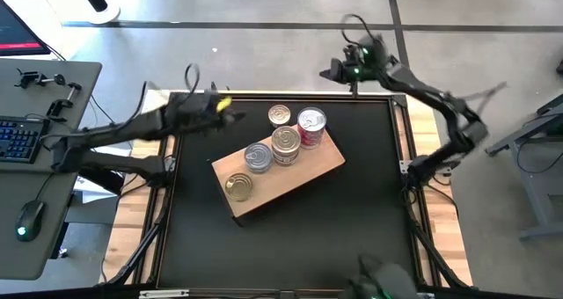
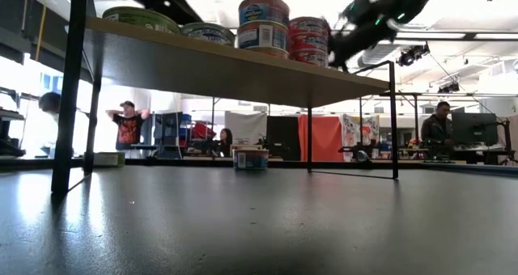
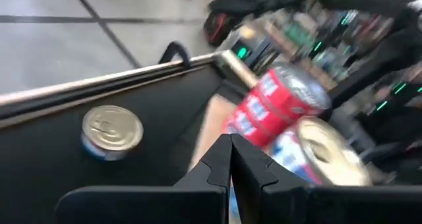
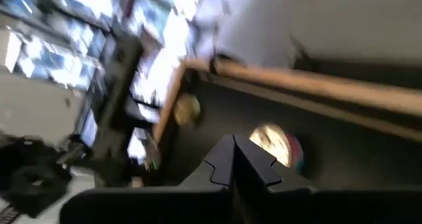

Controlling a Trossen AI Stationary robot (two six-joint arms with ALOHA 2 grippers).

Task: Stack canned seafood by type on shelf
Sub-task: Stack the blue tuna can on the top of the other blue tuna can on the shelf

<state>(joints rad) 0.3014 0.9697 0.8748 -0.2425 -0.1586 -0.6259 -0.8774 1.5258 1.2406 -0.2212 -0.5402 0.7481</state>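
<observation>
The shelf [image 1: 310, 171], a light-brown board on thin legs [image 2: 202, 65], stands slantwise in the middle of the black table. On it stand several tins: a gold-topped one [image 1: 238, 186], a silver-topped one [image 1: 258, 157], a gold-topped stack [image 1: 285, 142] and a red-labelled stack [image 1: 311, 125]. Two more tins sit on the tabletop past the shelf's far side [image 3: 112, 130]. My left gripper [image 1: 234, 115] hovers left of the right-hand one, shut on nothing [image 3: 231, 155]. My right gripper [image 1: 334, 72] is shut and bare above the table's far edge [image 4: 234, 155].
A desk with a keyboard [image 1: 19, 141] and a mouse [image 1: 30, 218] stands left of the table. Wooden side boards [image 1: 132, 246] flank the black top. Bare tabletop [image 1: 281, 255] lies on the near side of the shelf. People [image 2: 128, 121] stand in the room behind.
</observation>
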